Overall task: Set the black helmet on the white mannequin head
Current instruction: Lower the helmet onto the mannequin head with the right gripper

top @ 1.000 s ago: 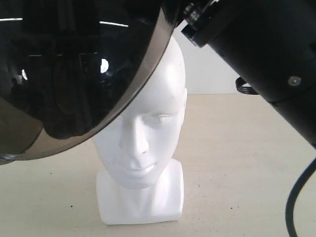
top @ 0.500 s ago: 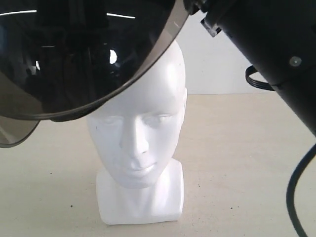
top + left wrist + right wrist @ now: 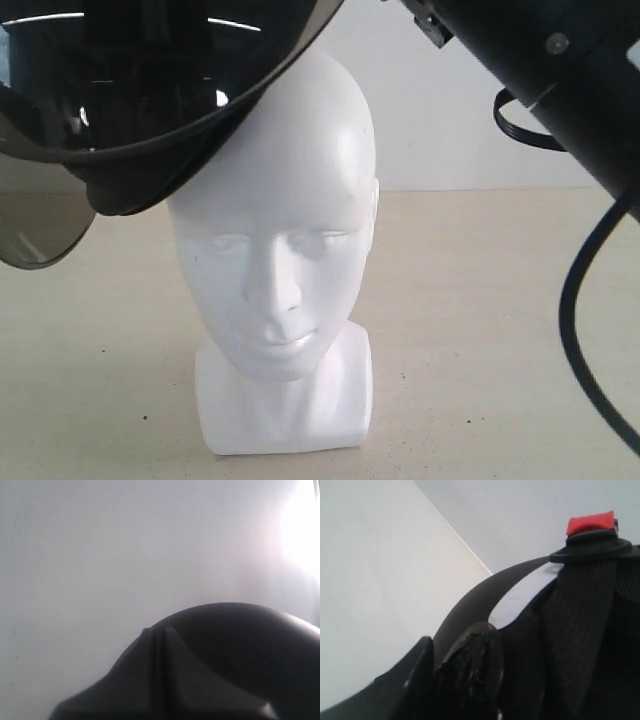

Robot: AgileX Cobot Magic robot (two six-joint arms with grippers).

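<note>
I see the black helmet [image 3: 130, 100] tilted in the air, its smoky visor overlapping the crown of the white mannequin head [image 3: 280, 270], which stands upright on the counter [image 3: 480, 330], well short of its far edge. My right claw [image 3: 440, 680] lies against the helmet's rim beside the chin strap [image 3: 575, 630], perhaps clenched on it, though I cannot tell. The left claw's state is equally unclear, as its camera shows only dark shell.

black helmet [image 3: 150, 90] raised and tilted, white mannequin head [image 3: 280, 260] with whole face now uncovered
</note>
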